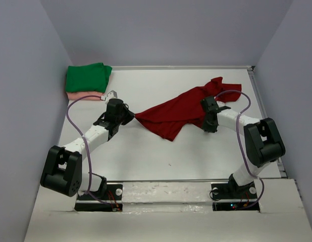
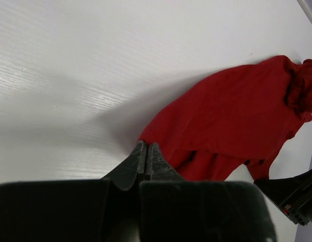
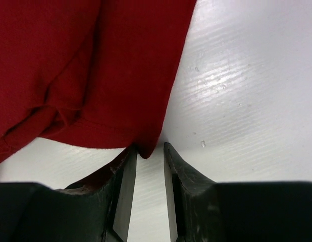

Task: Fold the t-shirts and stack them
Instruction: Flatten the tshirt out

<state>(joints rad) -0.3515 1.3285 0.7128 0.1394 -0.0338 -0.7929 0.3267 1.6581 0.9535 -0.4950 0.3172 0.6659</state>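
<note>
A red t-shirt lies spread and rumpled across the middle of the white table, running from centre to back right. My left gripper is shut on its left corner; in the left wrist view the shirt stretches away from the closed gripper. My right gripper sits at the shirt's front edge. In the right wrist view it is slightly open, with a point of the shirt's hem hanging between the fingertips. A folded green shirt lies on a folded pink one at the back left.
Grey walls close in the table on the left, back and right. The table's near edge meets the arm bases at the front. A purple cable loops along each arm.
</note>
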